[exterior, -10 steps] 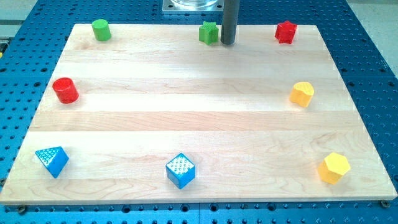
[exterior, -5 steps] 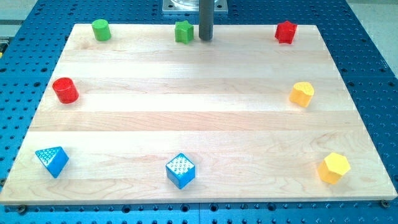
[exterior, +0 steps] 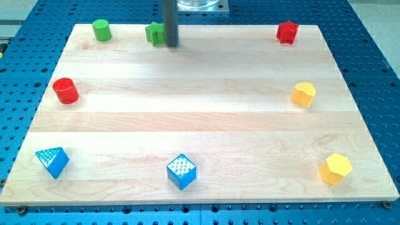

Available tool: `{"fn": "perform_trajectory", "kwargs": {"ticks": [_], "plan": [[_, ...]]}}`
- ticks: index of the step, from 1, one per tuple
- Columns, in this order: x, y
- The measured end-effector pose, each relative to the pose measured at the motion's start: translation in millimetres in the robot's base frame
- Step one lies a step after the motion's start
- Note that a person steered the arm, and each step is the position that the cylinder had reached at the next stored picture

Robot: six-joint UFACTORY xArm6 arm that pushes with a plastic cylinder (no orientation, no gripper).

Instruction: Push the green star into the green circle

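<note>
The green star [exterior: 154, 33] lies near the view's top edge of the wooden board [exterior: 200, 119], left of centre. My tip [exterior: 171, 44] touches its right side. The green circle, a short cylinder [exterior: 101, 29], stands further left along the same edge, a block's width or two from the star.
A red cylinder [exterior: 65, 90] stands at the left. A red star [exterior: 287, 32] is at the top right. Two yellow blocks [exterior: 303, 94] [exterior: 335, 169] are on the right. A blue triangle [exterior: 52, 161] and a blue cube [exterior: 181, 171] lie along the bottom.
My tip has slid to the view's left along the top edge, pushing the green star with it toward the green circle. The other blocks have not moved.
</note>
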State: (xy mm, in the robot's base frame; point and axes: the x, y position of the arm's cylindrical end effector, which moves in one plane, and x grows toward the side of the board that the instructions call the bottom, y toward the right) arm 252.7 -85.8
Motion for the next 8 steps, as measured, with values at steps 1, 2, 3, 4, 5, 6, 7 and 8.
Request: {"fn": "perform_trajectory", "kwargs": {"ticks": [1,2,3,4,5,6,7,8], "plan": [[-0.3,-23.3],[-17.1,25.9],[-41.1,-19.8],[-41.2,-65.0],[-37.1,-16.3],[-34.5,-54.9],[-34.5,-75.2],[-28.1,-66.0]]}}
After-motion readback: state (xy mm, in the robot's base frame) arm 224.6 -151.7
